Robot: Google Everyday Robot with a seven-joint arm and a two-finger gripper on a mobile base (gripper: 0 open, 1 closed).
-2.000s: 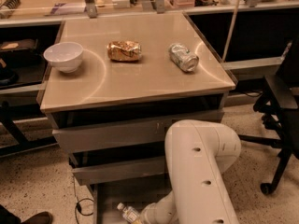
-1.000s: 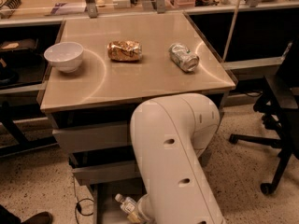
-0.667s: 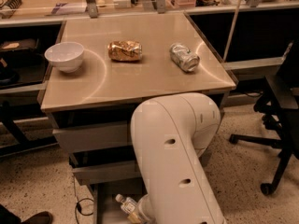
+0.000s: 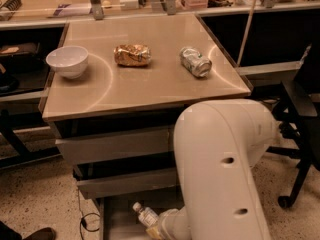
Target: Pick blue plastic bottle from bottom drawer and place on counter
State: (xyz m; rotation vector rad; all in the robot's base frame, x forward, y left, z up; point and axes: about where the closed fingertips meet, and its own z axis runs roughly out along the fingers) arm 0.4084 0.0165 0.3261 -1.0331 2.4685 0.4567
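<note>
The blue plastic bottle [image 4: 146, 215], clear with a white cap, is tilted with its cap up and to the left, over the open bottom drawer [image 4: 116, 220] at the foot of the cabinet. My gripper [image 4: 154, 228] is at the bottle's lower end, shut on it, and mostly hidden behind my big white arm [image 4: 225, 169]. The glossy beige counter [image 4: 145, 86] is above, with the two upper drawers shut beneath it.
On the counter lie a white bowl [image 4: 67, 61] at the left, a gold-brown can [image 4: 132, 55] in the middle and a silver-green can [image 4: 195, 61] at the right. A black chair [image 4: 300, 119] stands to the right. A cable [image 4: 82, 219] lies on the floor at the left.
My arm has swung to the right. The bottle has risen a little and shifted right with the gripper.
</note>
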